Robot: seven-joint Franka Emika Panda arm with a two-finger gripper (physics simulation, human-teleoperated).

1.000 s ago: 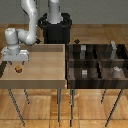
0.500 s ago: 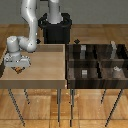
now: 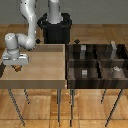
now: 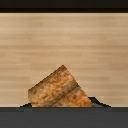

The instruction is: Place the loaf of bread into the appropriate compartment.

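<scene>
The loaf of bread (image 3: 17, 67) is a tiny orange-brown speckled lump at the tip of my gripper (image 3: 16, 65), over the exterior view's left edge of the light wooden table (image 3: 42, 67). The gripper is shut on it and holds it just above the tabletop. In the wrist view the loaf (image 4: 60, 91) fills the lower middle, tilted on one corner, with dark finger parts below it. The dark compartment box (image 3: 98, 61) stands on the exterior view's right, far from the gripper.
The box has several compartments, some holding small grey cubes (image 3: 84, 48) (image 3: 85, 73) (image 3: 116, 70). The black robot base (image 3: 56, 29) stands behind the table. The table and the box stand on thin legs with a narrow gap between them.
The gripper came down onto the loaf at the table's left edge and closed on it; now it holds the loaf slightly raised off the tabletop.
</scene>
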